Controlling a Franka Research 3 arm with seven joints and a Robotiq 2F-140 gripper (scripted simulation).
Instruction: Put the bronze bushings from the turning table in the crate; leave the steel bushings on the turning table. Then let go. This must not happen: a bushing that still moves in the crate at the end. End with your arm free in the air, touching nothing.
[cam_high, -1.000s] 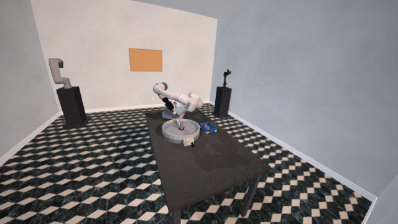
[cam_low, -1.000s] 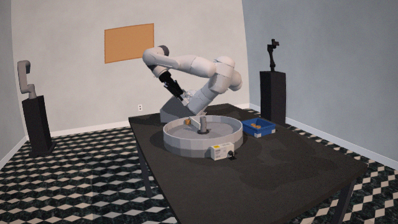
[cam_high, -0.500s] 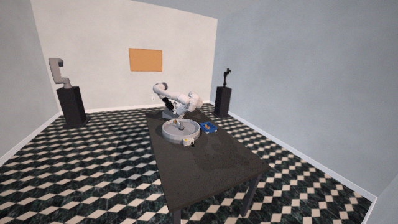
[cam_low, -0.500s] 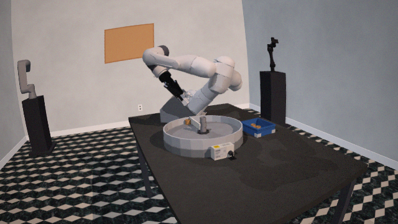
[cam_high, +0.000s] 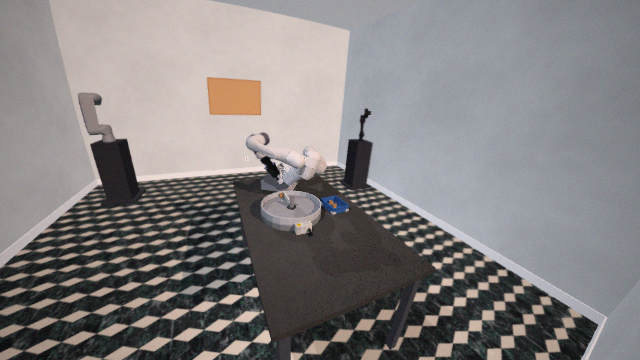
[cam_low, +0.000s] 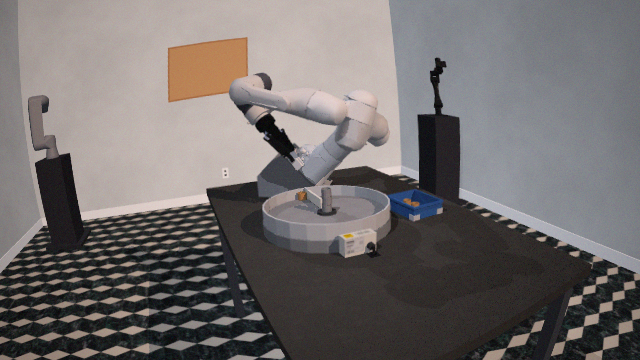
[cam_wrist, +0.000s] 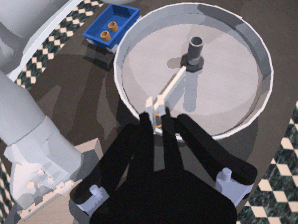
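Evidently, two bronze bushings are in the crate, one is on the turning table

Both short orange-brown bronze bushings (cam_low: 411, 202) (cam_wrist: 108, 31) lie apart inside the blue rectangular crate (cam_high: 340, 208) (cam_low: 426, 212) (cam_wrist: 97, 41), and the wrist view shows dark openings in their ends. Another orange-brown bronze bushing (cam_high: 281, 195) (cam_low: 302, 196) (cam_wrist: 158, 120) sits inside the round grey turning table (cam_high: 290, 223) (cam_low: 320, 236) (cam_wrist: 268, 75), near its rim and beside a thin pale bar (cam_low: 313, 197) (cam_wrist: 171, 90).

Smooth, faceted walls ring the turning table; a grey hollow-topped cylinder (cam_low: 326, 200) (cam_wrist: 195, 49) stands upright at its centre. The worktop (cam_high: 340, 280) (cam_low: 450, 285) is dark and speckled.

Slanting downward from the bent white arm (cam_high: 280, 152) (cam_low: 310, 105), the black hand (cam_high: 281, 179) (cam_low: 298, 162) (cam_wrist: 156, 103) hangs above the turning table's rim, its fingers nearly together, gripping nothing.

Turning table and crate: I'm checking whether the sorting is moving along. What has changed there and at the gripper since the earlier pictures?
Nothing visibly changed. The bronze bushing on the turning table, the two bushings in the blue crate and the gripper look as before; nothing was visibly gripped or released.
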